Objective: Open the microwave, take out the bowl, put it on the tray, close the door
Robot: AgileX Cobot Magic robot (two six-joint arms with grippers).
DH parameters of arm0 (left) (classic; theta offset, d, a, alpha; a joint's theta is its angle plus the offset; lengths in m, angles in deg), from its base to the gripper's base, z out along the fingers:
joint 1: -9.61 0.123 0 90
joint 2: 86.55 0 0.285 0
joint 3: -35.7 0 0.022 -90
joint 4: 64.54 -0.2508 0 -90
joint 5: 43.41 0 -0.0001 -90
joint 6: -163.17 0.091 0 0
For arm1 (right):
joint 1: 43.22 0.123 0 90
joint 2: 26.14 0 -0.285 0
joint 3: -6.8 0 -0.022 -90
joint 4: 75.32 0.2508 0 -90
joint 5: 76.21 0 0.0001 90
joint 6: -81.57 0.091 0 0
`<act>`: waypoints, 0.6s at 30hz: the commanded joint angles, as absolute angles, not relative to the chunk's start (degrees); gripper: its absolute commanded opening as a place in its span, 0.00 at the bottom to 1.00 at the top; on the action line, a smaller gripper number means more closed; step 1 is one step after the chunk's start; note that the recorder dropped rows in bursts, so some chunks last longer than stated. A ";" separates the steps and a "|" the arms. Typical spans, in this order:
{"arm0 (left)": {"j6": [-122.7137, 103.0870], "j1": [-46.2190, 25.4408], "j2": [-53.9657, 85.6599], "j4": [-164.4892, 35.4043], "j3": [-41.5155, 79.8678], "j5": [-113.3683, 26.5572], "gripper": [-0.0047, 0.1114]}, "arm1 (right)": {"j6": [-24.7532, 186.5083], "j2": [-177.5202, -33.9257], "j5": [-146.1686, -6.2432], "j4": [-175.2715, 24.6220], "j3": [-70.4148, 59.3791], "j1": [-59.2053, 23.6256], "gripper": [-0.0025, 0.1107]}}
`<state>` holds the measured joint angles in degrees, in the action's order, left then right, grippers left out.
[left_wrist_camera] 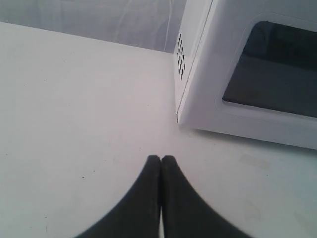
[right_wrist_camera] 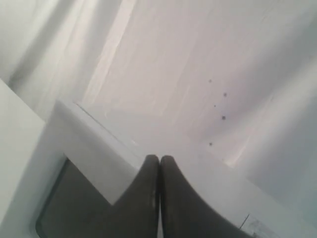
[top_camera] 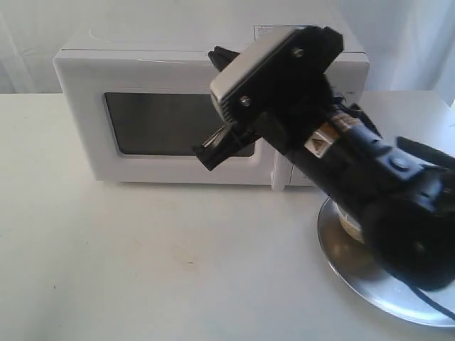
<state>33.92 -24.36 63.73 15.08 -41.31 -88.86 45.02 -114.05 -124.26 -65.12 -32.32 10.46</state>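
Note:
The white microwave (top_camera: 78, 78) stands at the back of the table with its door (top_camera: 156, 121) shut; the knobs and handle are hidden behind my right arm. My right gripper (top_camera: 211, 153) hangs shut and empty in front of the door's upper frame (right_wrist_camera: 94, 148). The silver tray (top_camera: 384, 284) lies at the front right, half under that arm. A beige sliver on it (top_camera: 350, 227) looks like the bowl, mostly hidden. My left gripper (left_wrist_camera: 161, 157) is shut and empty well above the table, well short of the microwave's left front corner (left_wrist_camera: 179, 116).
The pale tabletop (top_camera: 142, 263) stretches wide in front of the microwave. A white curtain hangs behind. My right arm (top_camera: 370, 185) fills the space between the tray and the microwave's right side.

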 commanded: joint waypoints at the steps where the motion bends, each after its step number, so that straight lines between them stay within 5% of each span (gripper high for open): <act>1: 33.45 -24.78 63.70 15.05 -41.52 -88.36 0.04 | 46.01 -101.34 -125.17 -64.73 -40.21 13.25 0.02; 6: 33.45 -25.36 64.38 15.05 -41.52 -88.38 0.04 | 48.45 -78.45 -126.19 -43.99 -53.97 13.37 0.02; 12: 33.45 -24.88 66.23 15.02 -41.52 -88.73 0.04 | 51.18 -65.13 -126.96 -28.64 -55.10 13.37 0.02; 18: 34.15 -8.99 66.07 18.76 -41.52 -82.14 0.04 | 51.18 -62.60 -126.94 -28.64 -55.10 13.37 0.02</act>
